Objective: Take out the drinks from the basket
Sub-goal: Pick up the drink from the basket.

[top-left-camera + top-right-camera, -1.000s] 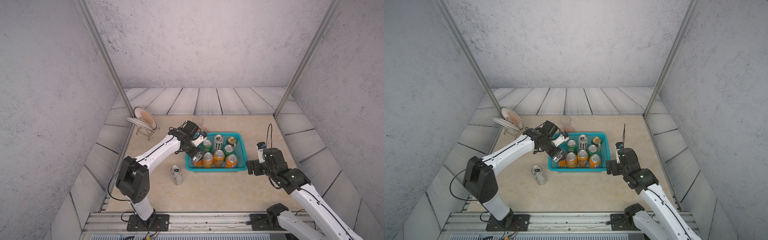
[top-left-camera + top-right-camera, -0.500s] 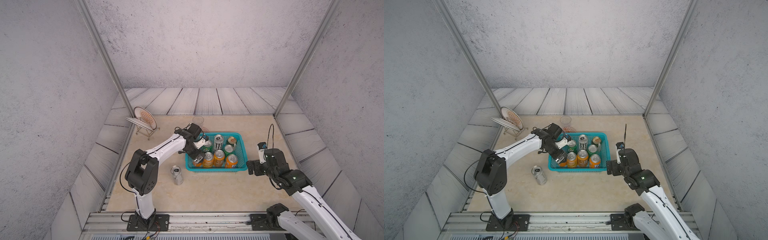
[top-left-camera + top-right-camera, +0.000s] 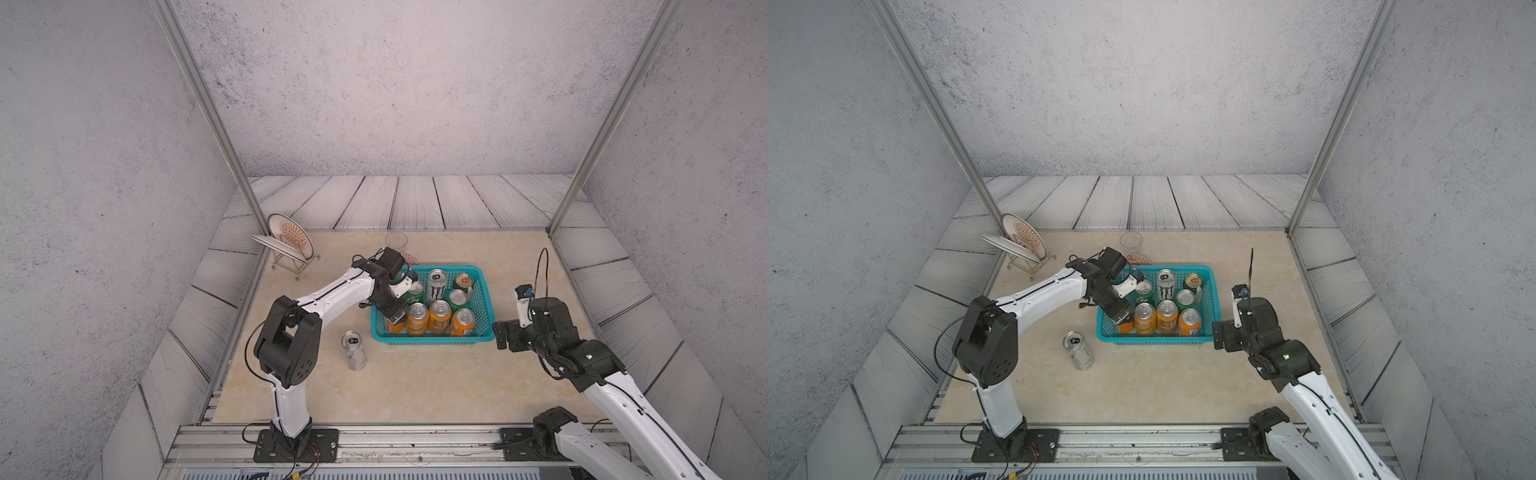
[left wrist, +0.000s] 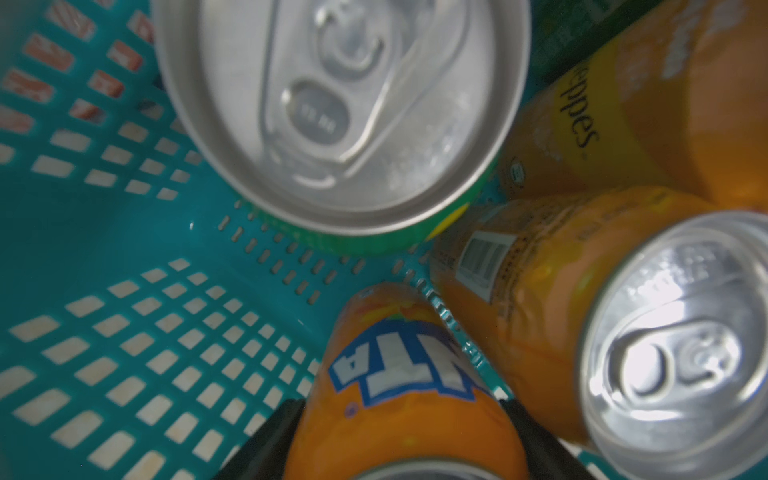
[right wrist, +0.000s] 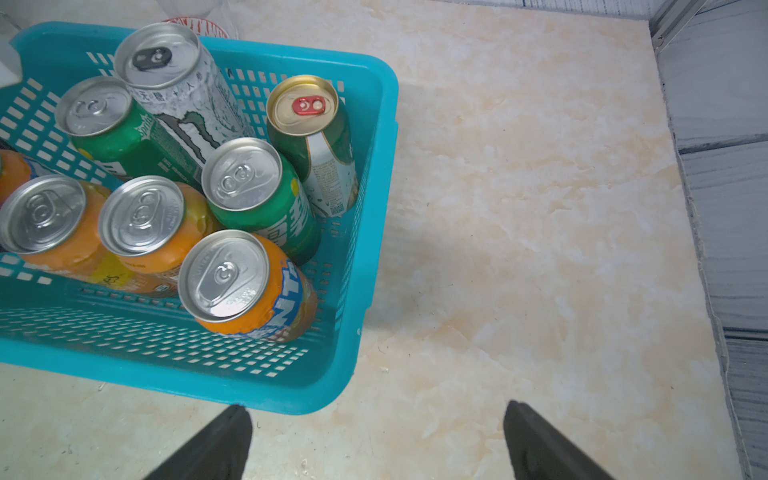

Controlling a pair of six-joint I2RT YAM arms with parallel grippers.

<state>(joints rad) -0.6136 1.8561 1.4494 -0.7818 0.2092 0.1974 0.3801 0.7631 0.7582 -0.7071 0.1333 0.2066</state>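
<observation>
Left gripper [image 3: 392, 321] is closing on the orange can [image 4: 399, 365] at the basket's [image 3: 432, 341] lower-left corner; not yet ready to lift out.

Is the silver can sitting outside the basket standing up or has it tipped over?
Upright: in both top views the silver can stands on its base on the table, lid up, apart from the basket.

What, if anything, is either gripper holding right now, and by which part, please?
The left gripper is still closing on an orange can by its side walls near the top; the right gripper holds nothing.
</observation>
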